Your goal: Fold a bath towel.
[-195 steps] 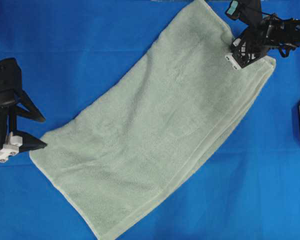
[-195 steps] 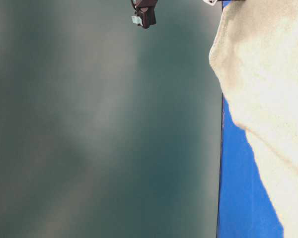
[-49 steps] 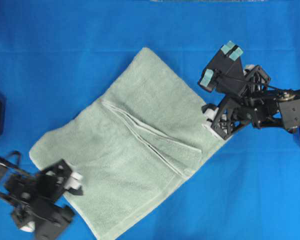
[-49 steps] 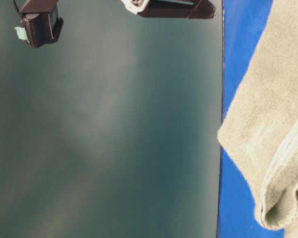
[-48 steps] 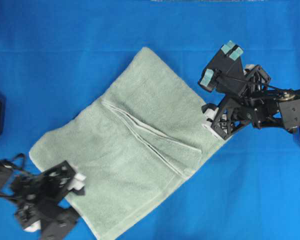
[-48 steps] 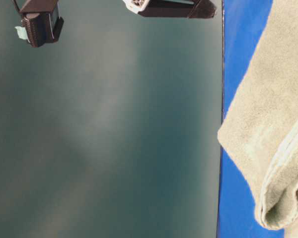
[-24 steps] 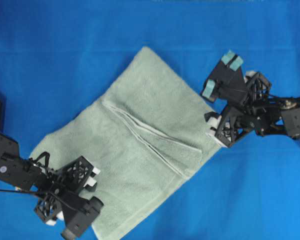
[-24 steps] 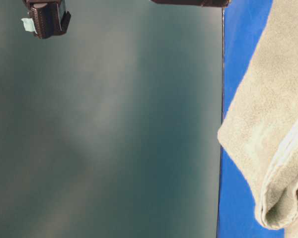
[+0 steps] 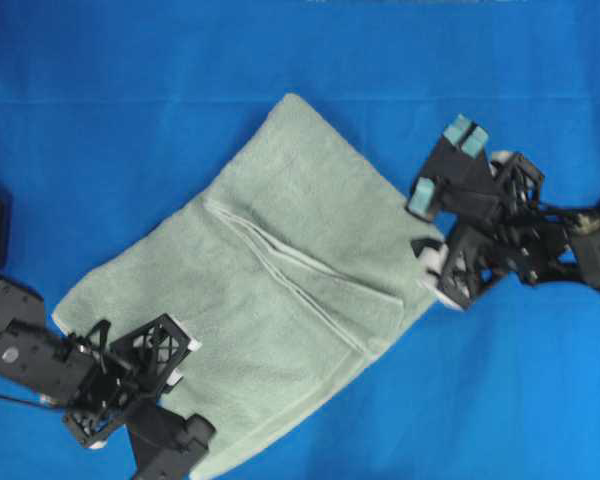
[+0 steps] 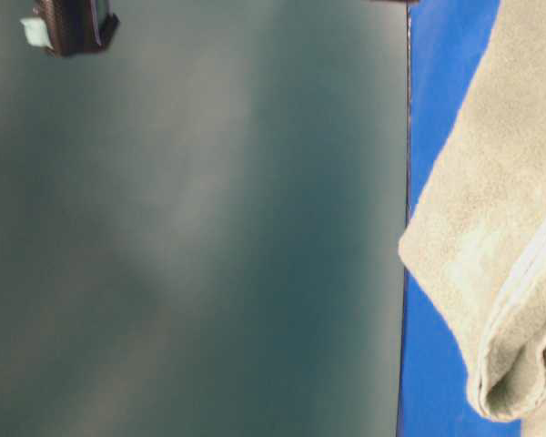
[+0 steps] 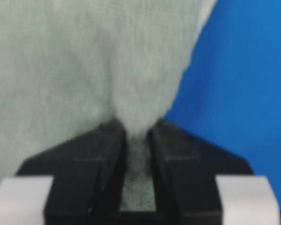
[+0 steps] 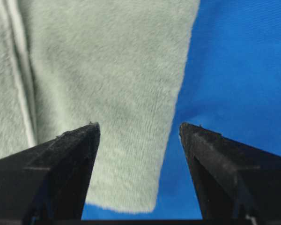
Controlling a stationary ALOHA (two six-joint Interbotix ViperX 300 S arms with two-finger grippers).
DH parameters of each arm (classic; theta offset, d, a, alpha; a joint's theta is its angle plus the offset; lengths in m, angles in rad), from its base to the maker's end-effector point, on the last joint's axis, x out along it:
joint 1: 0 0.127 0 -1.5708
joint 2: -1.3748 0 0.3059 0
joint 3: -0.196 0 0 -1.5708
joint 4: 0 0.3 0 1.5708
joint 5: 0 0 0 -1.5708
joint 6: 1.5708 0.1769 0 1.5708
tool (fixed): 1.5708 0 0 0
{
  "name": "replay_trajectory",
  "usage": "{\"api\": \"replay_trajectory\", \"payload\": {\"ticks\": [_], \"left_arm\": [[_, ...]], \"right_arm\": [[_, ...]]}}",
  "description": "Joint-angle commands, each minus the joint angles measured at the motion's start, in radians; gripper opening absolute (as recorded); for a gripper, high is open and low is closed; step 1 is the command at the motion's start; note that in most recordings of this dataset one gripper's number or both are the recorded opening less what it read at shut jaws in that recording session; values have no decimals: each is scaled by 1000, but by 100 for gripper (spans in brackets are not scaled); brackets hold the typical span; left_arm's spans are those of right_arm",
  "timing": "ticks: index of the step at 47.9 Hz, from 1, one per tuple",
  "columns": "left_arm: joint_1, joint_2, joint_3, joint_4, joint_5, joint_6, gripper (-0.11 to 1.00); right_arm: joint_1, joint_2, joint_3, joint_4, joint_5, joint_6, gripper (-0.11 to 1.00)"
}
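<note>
Bath towel (image 9: pixel 280 270) had 1 fold done, more left. Left hand (image 11: pixel 136 154) pinched towel corner. Right hand (image 12: pixel 139 136) was apart, over towel edge.

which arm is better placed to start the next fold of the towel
Left. The left end effector is shut on the bath towel, pinching its edge. The right end effector is open, straddling a towel corner without gripping.

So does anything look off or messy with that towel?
Slightly. The bath towel lies diagonally on the blue cloth, and its folded-over hemmed edge runs unevenly across the middle. No damage shows.
</note>
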Motion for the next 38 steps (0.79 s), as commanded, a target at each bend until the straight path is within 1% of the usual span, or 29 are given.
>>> {"api": "replay_trajectory", "payload": {"ticks": [1, 5, 6, 9, 10, 12, 14, 17, 21, 23, 24, 26, 28, 31, 38], "left_arm": [[26, -54, -98, 34, 150, 2, 13], [77, -51, -164, 89, 278, 14, 13], [92, -46, -183, 103, 305, 35, 13], [146, -25, -244, 149, 367, 146, 13], [179, -6, -284, 178, 382, 181, 13], [229, 21, -345, 227, 380, 202, 13], [281, 58, -411, 267, 380, 242, 13], [353, 110, -522, 304, 379, 350, 13], [426, 192, -661, 296, 373, 523, 13], [451, 238, -719, 281, 368, 598, 13], [463, 270, -758, 265, 365, 650, 13], [477, 311, -798, 245, 360, 696, 13], [489, 344, -828, 232, 351, 713, 13], [506, 382, -864, 218, 324, 713, 13], [538, 420, -874, 195, 196, 713, 13]], "right_arm": [[35, -43, 2, -5, 34, 0, 67], [69, -71, 21, -5, 78, 0, 67], [78, -78, 29, -5, 87, 0, 67], [103, -106, 52, -5, 115, 2, 67], [110, -115, 58, -3, 118, 2, 67], [129, -140, 75, -3, 130, 2, 67], [141, -160, 87, -3, 137, 3, 67], [155, -184, 107, -3, 143, 9, 67], [164, -213, 135, -5, 143, 23, 67], [167, -225, 149, -6, 141, 32, 67], [169, -233, 161, -6, 141, 38, 67], [172, -242, 176, -6, 138, 48, 67], [173, -249, 190, -8, 138, 55, 67], [172, -255, 209, -14, 138, 63, 67], [173, -273, 236, -28, 135, 71, 67]]}}
